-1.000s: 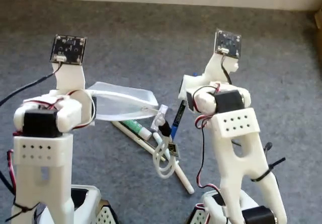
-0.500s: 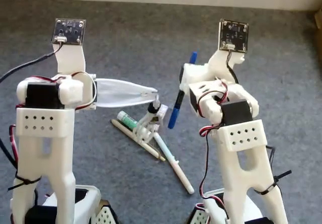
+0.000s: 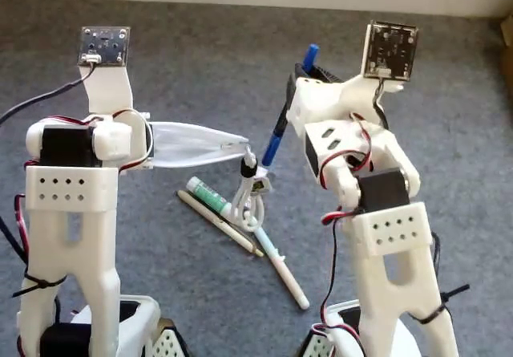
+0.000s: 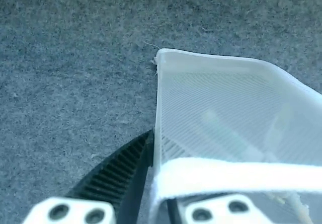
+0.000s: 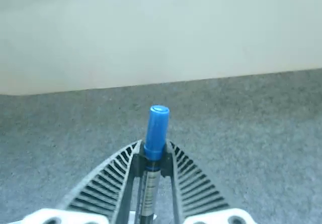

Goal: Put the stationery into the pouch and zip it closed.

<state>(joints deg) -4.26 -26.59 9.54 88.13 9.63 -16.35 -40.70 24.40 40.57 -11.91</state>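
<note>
The left end effector [image 4: 155, 144] is clenched on the edge of the translucent white mesh pouch [image 3: 192, 147], which stretches sideways from it at centre left of the high view. The right end effector [image 5: 153, 151] grasps a blue marker pen [image 3: 275, 136], tilted, with its lower tip near the pouch's free end. Just below, at frame centre, a green-and-white tube [image 3: 210, 196], a cream stick [image 3: 218, 224] and a white pen [image 3: 280, 265] lie on the grey carpeted bench [image 3: 200, 60].
</note>
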